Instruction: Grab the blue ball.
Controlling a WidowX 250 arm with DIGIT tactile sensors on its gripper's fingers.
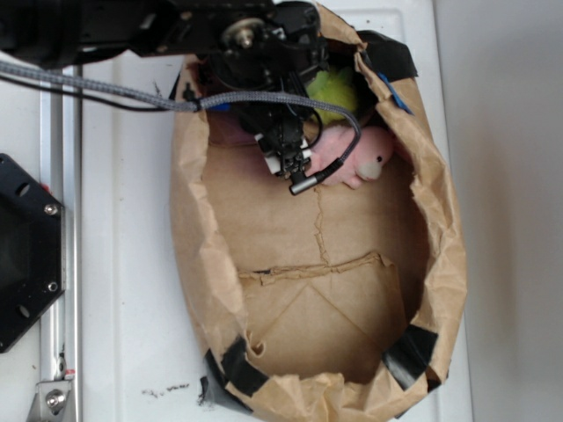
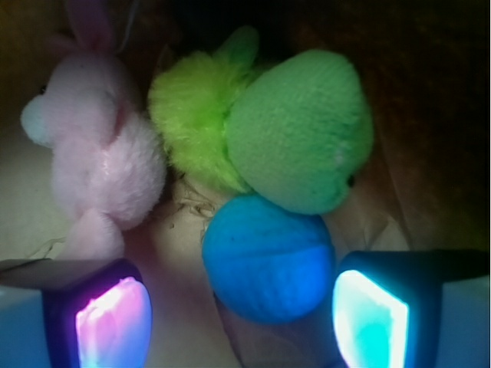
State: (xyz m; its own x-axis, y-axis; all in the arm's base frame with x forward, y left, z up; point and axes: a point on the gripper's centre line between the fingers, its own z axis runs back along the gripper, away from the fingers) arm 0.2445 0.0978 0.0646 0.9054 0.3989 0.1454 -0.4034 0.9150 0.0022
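Observation:
In the wrist view the blue ball point(image 2: 267, 257) lies on brown paper just ahead of my gripper point(image 2: 242, 322). It sits between the two glowing pads, closer to the right pad point(image 2: 370, 320) than the left pad point(image 2: 113, 325), and touches neither. My gripper is open. The ball rests against a green plush toy point(image 2: 295, 130). In the exterior view my gripper point(image 1: 290, 163) hangs at the top of the paper bag point(image 1: 198, 237), and the arm hides the ball there.
A pink plush bunny point(image 2: 96, 146) lies left of the green toy; it also shows at the bunny point(image 1: 365, 158). The bag's crumpled walls ring the toys. A black mount point(image 1: 22, 251) sits at the left, beside a metal rail point(image 1: 60, 220).

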